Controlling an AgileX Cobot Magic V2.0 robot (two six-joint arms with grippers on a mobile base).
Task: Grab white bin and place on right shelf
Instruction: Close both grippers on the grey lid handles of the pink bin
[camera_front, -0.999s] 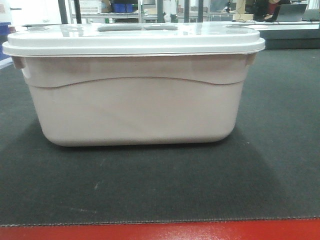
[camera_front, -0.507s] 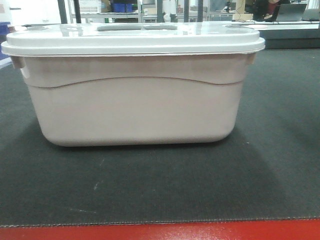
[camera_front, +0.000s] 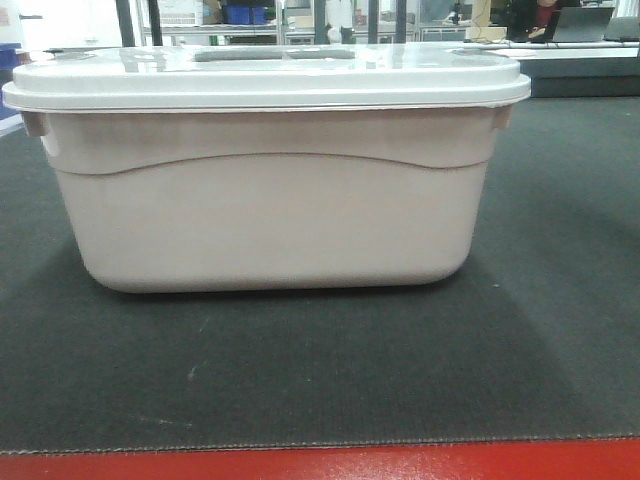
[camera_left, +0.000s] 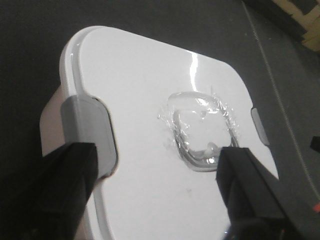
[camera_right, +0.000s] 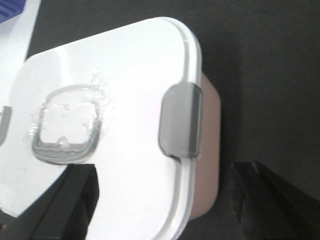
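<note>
The white bin (camera_front: 270, 200), pinkish-beige with a white lid and a wavy band, stands on a dark mat in the front view. In the left wrist view its lid (camera_left: 150, 100) with a recessed handle (camera_left: 200, 130) and a grey latch (camera_left: 87, 127) lies below my left gripper (camera_left: 157, 187), which is open, one finger over the left lid edge, the other near the handle. In the right wrist view the lid (camera_right: 115, 100) and grey latch (camera_right: 181, 120) lie below my open right gripper (camera_right: 160, 200), which straddles the right lid edge. The right shelf is out of view.
The dark mat (camera_front: 320, 380) covers a red-edged table (camera_front: 320, 465). Racks with blue crates (camera_front: 245, 15) stand far behind. A blue object (camera_right: 15, 10) shows at the top left of the right wrist view.
</note>
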